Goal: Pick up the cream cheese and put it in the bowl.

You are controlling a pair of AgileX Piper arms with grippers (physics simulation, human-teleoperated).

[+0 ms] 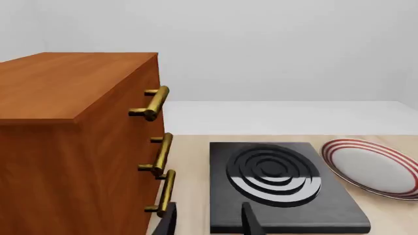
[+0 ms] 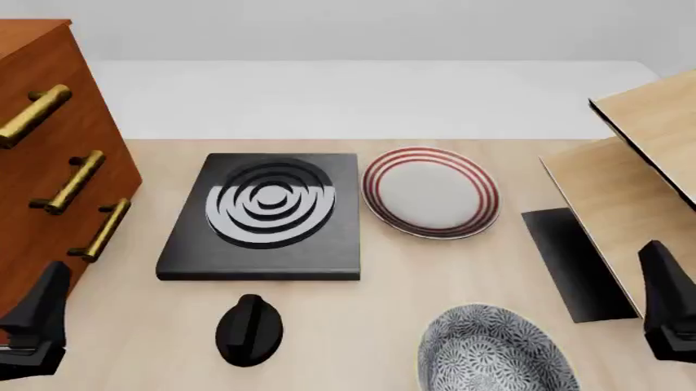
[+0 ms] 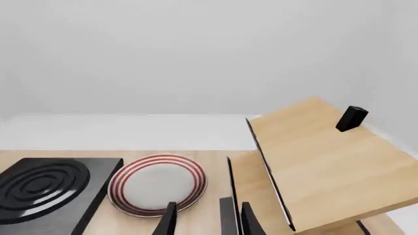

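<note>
Both grippers, left (image 1: 207,221) and right (image 3: 207,219), hover low at the near edge, jaws parted and empty. Bowl (image 2: 498,352) sits near-right on the surface (image 2: 457,269), below the red-ringed plate (image 2: 431,191). Cream cheese not visible in any view.

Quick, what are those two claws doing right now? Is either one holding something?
Left gripper: open, holding nothing, near the cabinet.
Right gripper: open, holding nothing, pointing toward the plate.
</note>
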